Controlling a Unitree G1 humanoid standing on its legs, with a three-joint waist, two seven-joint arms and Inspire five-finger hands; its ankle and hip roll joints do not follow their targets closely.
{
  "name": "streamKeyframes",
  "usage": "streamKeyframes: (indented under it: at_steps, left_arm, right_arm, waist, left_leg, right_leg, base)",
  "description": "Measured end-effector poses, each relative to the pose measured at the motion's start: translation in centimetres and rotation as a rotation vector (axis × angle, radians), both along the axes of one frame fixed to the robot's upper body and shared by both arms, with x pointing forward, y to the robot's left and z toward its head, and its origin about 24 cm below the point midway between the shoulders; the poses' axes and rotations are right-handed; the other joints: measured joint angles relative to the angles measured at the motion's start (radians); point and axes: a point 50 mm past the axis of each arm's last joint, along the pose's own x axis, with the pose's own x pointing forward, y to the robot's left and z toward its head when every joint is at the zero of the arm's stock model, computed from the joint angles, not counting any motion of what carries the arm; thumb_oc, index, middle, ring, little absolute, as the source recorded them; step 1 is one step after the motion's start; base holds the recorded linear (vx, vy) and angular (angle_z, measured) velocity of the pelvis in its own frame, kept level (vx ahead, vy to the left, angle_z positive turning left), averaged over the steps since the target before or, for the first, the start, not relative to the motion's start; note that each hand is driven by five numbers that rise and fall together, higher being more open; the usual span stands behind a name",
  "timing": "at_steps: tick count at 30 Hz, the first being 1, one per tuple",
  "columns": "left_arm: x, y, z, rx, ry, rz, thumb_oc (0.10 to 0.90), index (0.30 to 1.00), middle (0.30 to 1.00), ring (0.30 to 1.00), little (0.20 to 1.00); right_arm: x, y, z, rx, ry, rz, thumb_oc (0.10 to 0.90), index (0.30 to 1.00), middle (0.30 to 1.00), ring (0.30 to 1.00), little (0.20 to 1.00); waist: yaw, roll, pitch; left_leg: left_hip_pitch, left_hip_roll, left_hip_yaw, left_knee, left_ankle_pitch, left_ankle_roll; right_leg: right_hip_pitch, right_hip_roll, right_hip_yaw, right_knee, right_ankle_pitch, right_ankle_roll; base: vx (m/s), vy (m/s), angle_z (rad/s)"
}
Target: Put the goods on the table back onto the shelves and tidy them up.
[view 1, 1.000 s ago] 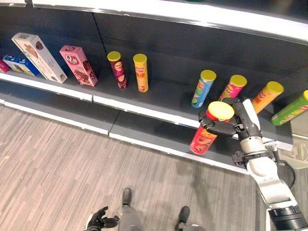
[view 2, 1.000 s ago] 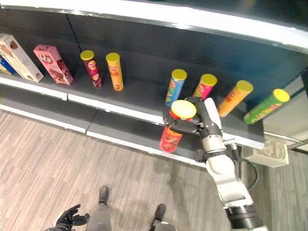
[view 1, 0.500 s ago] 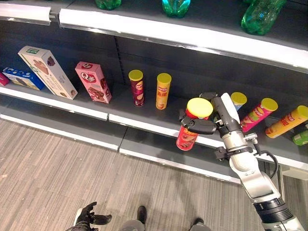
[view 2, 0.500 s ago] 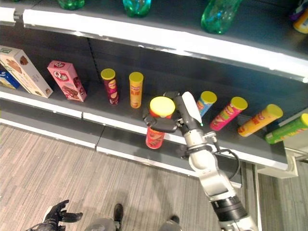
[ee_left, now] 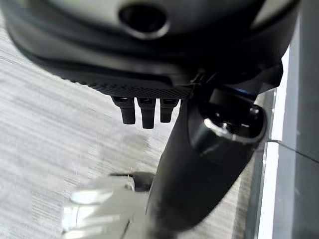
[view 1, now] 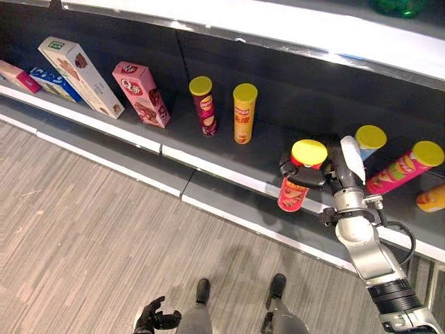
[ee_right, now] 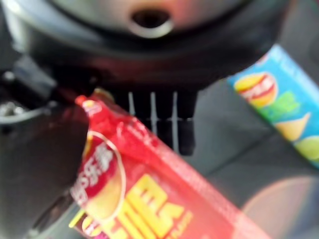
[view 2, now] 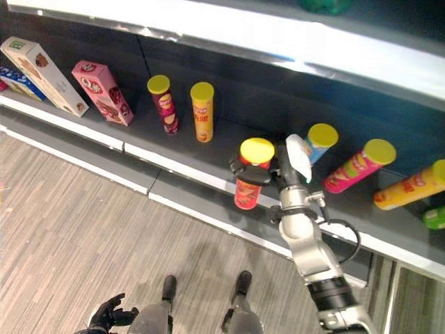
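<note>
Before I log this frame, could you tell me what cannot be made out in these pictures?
- Red can: whether its base touches the shelf cannot be told from the head views; in the right wrist view it is blurred.
- Right hand: its fingers curl round the can, and its palm side is hidden behind it.
- Orange can: cut off by the left eye view's edge.
- Left hand: small, but its fingers can be seen spread open.
</note>
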Motion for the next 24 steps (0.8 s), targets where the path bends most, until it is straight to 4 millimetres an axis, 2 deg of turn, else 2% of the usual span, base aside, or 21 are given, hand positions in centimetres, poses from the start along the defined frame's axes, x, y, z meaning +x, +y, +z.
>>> streamKeyframes:
  at_steps: [2, 5, 8, 13, 17, 21, 24]
  left_arm:
    - [0.2, 0.0, 0.1, 0.002, -0.007, -0.001, 0.800, 0.900, 0.900, 0.900, 0.900]
    - [0.9, -0.2, 0.4, 0.016, -0.039, -0.026, 0.800, 0.900, 0.900, 0.900, 0.900]
    - [1.0, -0.2, 0.4, 0.024, -0.038, -0.028, 0.800, 0.900, 0.900, 0.900, 0.900]
    - [1.1, -0.2, 0.5, 0.037, -0.047, -0.026, 0.800, 0.900, 0.900, 0.900, 0.900]
    - [1.7, -0.3, 0.9, 0.043, -0.084, -0.051, 0.800, 0.900, 0.900, 0.900, 0.900]
    - [3.7, -0.8, 1.9, 0.053, -0.164, -0.086, 0.800, 0.900, 0.900, 0.900, 0.900]
    - [4.7, -1.0, 2.3, 0.055, -0.192, -0.106, 0.800, 0.900, 0.900, 0.900, 0.900]
  right_arm:
    - [0.2, 0.2, 0.5, 0.000, -0.029, -0.006, 0.400, 0.300, 0.300, 0.300, 0.300]
    - [0.9, 0.7, 2.8, -0.006, -0.151, -0.041, 0.400, 0.300, 0.300, 0.300, 0.300]
    - [1.1, 1.0, 4.3, 0.017, -0.257, -0.082, 0.400, 0.300, 0.300, 0.300, 0.300]
    - [1.9, -1.1, 5.0, 0.028, -0.327, -0.237, 0.400, 0.300, 0.300, 0.300, 0.300]
    - [2.1, -2.9, 5.1, 0.040, -0.346, -0.356, 0.400, 0.300, 0.300, 0.300, 0.300]
    - [1.6, -5.3, 5.9, 0.045, -0.395, -0.491, 0.400, 0.300, 0.300, 0.300, 0.300]
    - [2.3, -5.6, 7.7, 0.063, -0.468, -0.540, 0.400, 0.300, 0.300, 0.300, 0.300]
  waist:
    - [0.013, 0.010, 0.005]
    - [0.018, 0.028, 0.015]
    - [0.051, 0.044, 0.025]
    - [0.084, 0.045, 0.039]
    - [0.094, 0.045, 0.042]
    - [0.093, 0.071, 0.101]
    - [0.093, 0.081, 0.107]
  left_leg:
    - [-0.006, -0.011, -0.004, 0.000, 0.000, 0.000]
    - [-0.042, -0.030, -0.025, 0.000, 0.001, 0.001]
    - [-0.060, -0.046, -0.039, 0.000, 0.002, 0.002]
    - [-0.079, -0.065, -0.053, 0.000, 0.002, 0.003]
    - [-0.113, -0.069, -0.060, 0.000, 0.003, 0.006]
    - [-0.131, -0.071, -0.078, 0.001, 0.006, 0.009]
    - [-0.161, -0.077, -0.079, 0.001, 0.008, 0.011]
  right_leg:
    - [-0.003, -0.015, -0.004, 0.000, 0.001, 0.001]
    - [-0.027, -0.035, -0.022, 0.000, 0.007, 0.010]
    - [-0.033, -0.054, -0.040, 0.000, 0.008, 0.012]
    - [-0.041, -0.074, -0.052, 0.000, 0.006, 0.015]
    - [-0.067, -0.079, -0.062, 0.000, 0.006, 0.016]
    - [-0.074, -0.081, -0.081, 0.000, 0.007, 0.016]
    - [-0.103, -0.087, -0.083, 0.000, 0.008, 0.018]
  base:
    - [-0.04, -0.012, 0.14]
    - [-0.03, 0.009, 0.22]
    - [-0.02, 0.022, 0.19]
    - [-0.01, 0.019, 0.13]
    - [-0.01, 0.001, 0.07]
    - [0.00, 0.005, 0.14]
    - [-0.03, -0.007, 0.03]
